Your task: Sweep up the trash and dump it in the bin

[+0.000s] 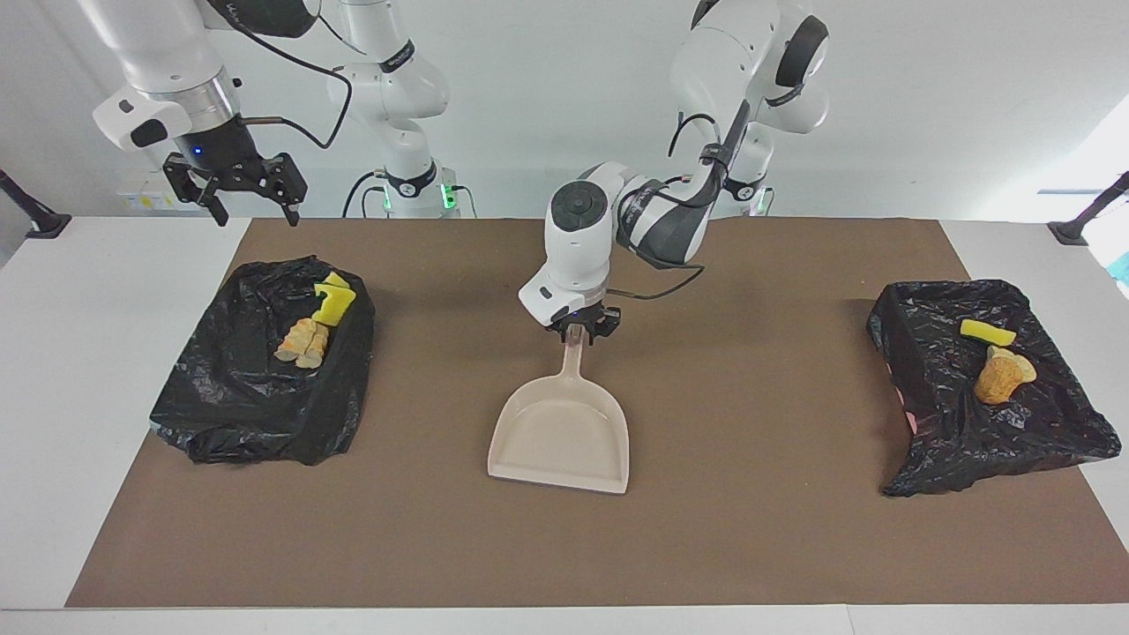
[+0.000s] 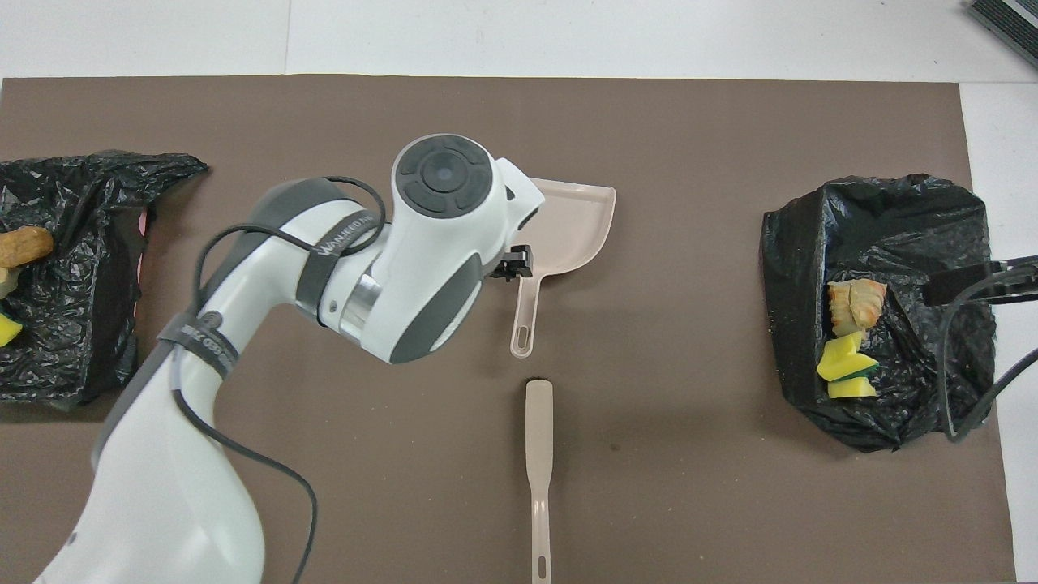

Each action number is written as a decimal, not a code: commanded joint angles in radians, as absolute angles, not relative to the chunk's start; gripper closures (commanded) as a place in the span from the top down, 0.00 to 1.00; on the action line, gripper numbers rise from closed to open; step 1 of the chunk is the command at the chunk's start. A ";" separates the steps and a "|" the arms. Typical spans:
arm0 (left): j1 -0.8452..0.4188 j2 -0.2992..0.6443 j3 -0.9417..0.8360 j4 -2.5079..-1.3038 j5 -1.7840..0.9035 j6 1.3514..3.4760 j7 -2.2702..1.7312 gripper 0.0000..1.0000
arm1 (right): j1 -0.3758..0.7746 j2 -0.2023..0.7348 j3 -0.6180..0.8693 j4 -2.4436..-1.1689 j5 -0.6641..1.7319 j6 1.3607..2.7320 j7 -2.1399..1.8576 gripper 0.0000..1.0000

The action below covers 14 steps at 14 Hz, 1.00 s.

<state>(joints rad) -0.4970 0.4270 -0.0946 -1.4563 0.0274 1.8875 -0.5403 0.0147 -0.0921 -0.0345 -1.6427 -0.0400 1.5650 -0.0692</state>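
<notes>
The beige dustpan (image 1: 560,432) lies flat on the brown mat (image 1: 750,529), its handle (image 2: 525,324) pointing toward the robots. My left gripper (image 1: 582,333) hangs open just over the handle, its fingers apart on either side; from overhead the left gripper (image 2: 515,264) sits beside the freed handle. Trash lies in both black-bagged bins. A yellow sponge (image 1: 333,300) and bread lumps (image 1: 302,342) are in the bin (image 1: 256,397) at the right arm's end. A sponge (image 1: 986,332) and a lump (image 1: 1001,377) are in the other bin (image 1: 988,423). My right gripper (image 1: 234,185) waits open, raised over the table's edge by its bin.
A beige hand brush (image 2: 538,454) lies on the mat between the dustpan's handle and the robots; the left arm hides it in the facing view. White table (image 1: 88,353) surrounds the mat. The right arm's cable (image 2: 973,381) hangs over its bin.
</notes>
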 commanded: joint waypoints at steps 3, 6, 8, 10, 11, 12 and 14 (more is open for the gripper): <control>-0.362 0.344 -0.094 -1.489 0.041 1.881 -0.473 1.00 | 0.046 -0.130 -0.029 -1.678 -0.061 1.560 -0.017 1.00; -0.234 0.298 -0.095 -1.488 0.023 1.842 -0.269 1.00 | 0.020 -0.123 -0.044 -1.672 -0.058 1.578 -0.093 1.00; -0.143 0.269 -0.095 -1.486 0.006 1.807 -0.127 1.00 | 0.008 -0.123 -0.044 -1.674 -0.040 1.585 -0.081 1.00; -0.083 0.242 -0.092 -1.488 0.008 1.772 -0.040 1.00 | 0.006 -0.121 -0.044 -1.672 -0.037 1.585 -0.084 1.00; -0.040 0.224 -0.092 -1.488 0.006 1.750 0.006 1.00 | 0.006 -0.121 -0.049 -1.672 -0.037 1.585 -0.087 1.00; 0.001 0.213 -0.092 -1.488 0.006 1.734 0.044 1.00 | 0.005 -0.121 -0.051 -1.672 -0.037 1.585 -0.089 1.00; 0.040 0.192 -0.091 -1.489 0.006 1.726 0.038 1.00 | 0.005 -0.123 -0.051 -1.674 -0.034 1.580 -0.086 1.00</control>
<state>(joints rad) 0.0030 0.2358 -0.0819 -1.4565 0.0165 1.7432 0.0231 0.0177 -0.1125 -0.0527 -1.6574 -0.0407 1.5687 -0.0632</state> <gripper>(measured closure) 0.000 0.000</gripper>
